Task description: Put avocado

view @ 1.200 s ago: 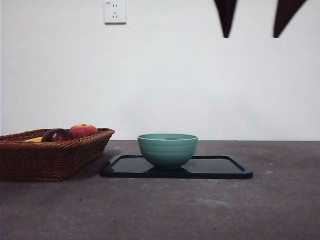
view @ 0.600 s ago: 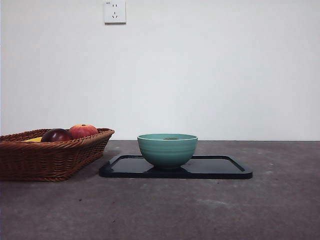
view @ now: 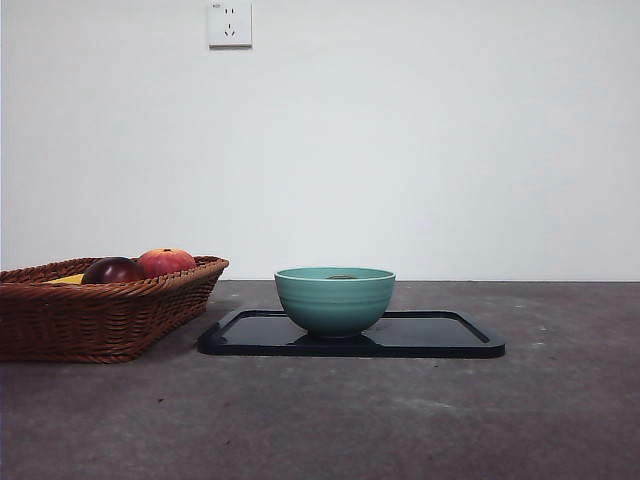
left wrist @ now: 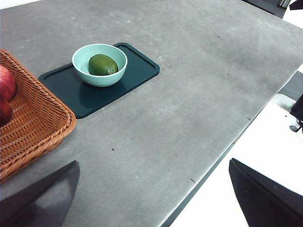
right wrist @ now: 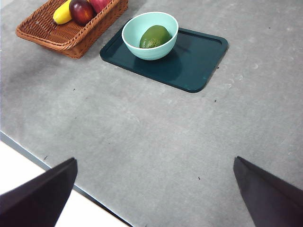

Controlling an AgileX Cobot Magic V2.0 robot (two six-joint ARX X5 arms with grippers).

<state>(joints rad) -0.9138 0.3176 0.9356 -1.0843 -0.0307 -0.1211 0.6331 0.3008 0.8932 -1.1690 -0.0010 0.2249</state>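
Note:
The dark green avocado lies inside a teal bowl. The bowl stands on a dark tray. From the front only a sliver of the avocado shows above the bowl's rim. My left gripper hangs high over the table's near edge, open and holding nothing. My right gripper is also high and well back from the bowl, open and holding nothing. Neither gripper shows in the front view.
A wicker basket stands just beside the tray. It holds a dark red fruit, an orange-red fruit and a yellow fruit. Both wrist views show the table's near edge.
Two dark jaw tips that hung at the top right of the front view one second ago have gone out of the picture. Bowl, tray and basket have not moved.

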